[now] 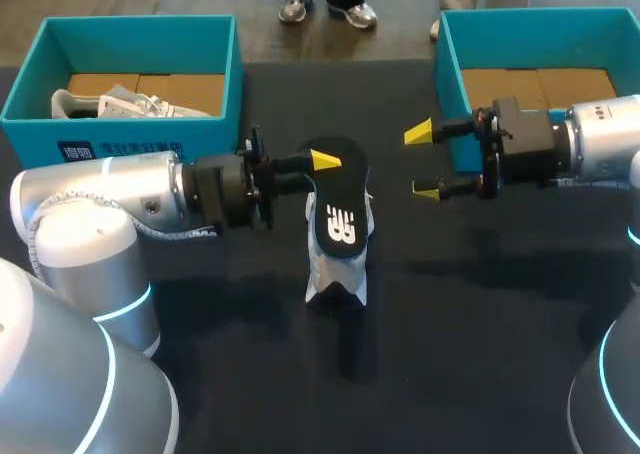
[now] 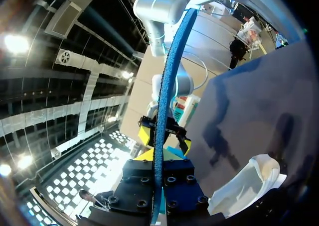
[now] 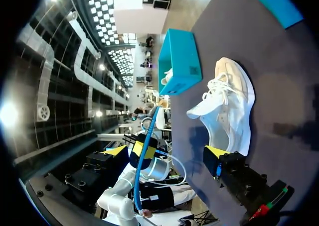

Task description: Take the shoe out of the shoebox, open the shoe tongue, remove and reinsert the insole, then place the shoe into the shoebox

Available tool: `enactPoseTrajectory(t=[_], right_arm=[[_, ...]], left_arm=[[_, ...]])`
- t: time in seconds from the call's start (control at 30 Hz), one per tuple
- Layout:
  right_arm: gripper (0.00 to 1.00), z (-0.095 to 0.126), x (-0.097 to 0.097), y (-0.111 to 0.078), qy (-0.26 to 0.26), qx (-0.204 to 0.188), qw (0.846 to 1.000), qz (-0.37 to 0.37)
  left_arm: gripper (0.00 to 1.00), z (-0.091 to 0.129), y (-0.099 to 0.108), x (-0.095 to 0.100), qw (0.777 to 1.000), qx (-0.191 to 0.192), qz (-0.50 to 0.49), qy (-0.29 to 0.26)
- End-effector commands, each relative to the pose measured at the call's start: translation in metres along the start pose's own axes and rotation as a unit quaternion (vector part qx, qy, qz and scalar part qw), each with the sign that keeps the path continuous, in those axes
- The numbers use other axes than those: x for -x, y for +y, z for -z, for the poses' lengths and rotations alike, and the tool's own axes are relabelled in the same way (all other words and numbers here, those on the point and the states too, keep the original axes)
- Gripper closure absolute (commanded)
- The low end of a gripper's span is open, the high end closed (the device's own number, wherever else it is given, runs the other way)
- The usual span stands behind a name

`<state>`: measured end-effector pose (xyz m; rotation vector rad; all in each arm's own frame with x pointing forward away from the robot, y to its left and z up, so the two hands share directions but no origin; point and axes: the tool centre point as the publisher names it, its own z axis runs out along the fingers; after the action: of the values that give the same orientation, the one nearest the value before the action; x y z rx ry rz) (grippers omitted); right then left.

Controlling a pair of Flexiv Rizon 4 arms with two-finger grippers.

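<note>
head view: left pincer (image 1: 318,171) grips the black insole (image 1: 340,224) above the white sneaker (image 1: 336,282); right pincer (image 1: 423,162) gapes empty. left wrist view shows the insole's blue edge.

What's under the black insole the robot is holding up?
A white shoe sits on the dark table. The insole, pinched in the left gripper, covers the shoe's middle from above. So the head view cannot show what is inside the shoe.

left arm (image 1: 100,192): jaws clamped on insole (image 1: 338,212) | right arm (image 1: 600,136): jaws spread, empty
</note>
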<state>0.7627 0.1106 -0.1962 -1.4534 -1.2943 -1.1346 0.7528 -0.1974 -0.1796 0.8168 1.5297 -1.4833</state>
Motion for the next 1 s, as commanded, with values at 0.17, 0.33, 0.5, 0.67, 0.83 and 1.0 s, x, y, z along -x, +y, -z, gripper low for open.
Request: enactPoseTrajectory(t=[0.17, 0.33, 0.5, 0.67, 0.83, 1.0], right_arm=[[0.0, -0.001, 0.0, -0.001, -0.002, 0.001, 1.0, -0.001], [0.0, -0.001, 0.0, -0.001, -0.002, 0.001, 1.0, -0.001], [0.0, -0.001, 0.0, -0.001, -0.002, 0.001, 1.0, -0.001], [0.0, -0.004, 0.003, -0.001, -0.001, -0.003, 1.0, 0.016], [0.0, -0.009, 0.013, -0.004, -0.046, -0.001, 0.997, 0.059], [0.0, -0.012, 0.026, -0.012, -0.087, 0.009, 0.99, 0.113]], left_arm=[[1.0, -0.001, -0.001, -0.001, 1.0, 0.002, 0.0, -0.001], [1.0, -0.001, -0.001, -0.001, 1.0, 0.002, 0.0, -0.001], [1.0, -0.001, -0.001, -0.001, 1.0, 0.002, 0.0, -0.001], [1.0, 0.0, 0.0, -0.005, 1.0, 0.001, 0.01, 0.002], [1.0, 0.009, -0.001, -0.01, 0.999, -0.003, 0.041, 0.006], [1.0, 0.02, 0.002, -0.015, 0.996, -0.009, 0.086, 0.011]])
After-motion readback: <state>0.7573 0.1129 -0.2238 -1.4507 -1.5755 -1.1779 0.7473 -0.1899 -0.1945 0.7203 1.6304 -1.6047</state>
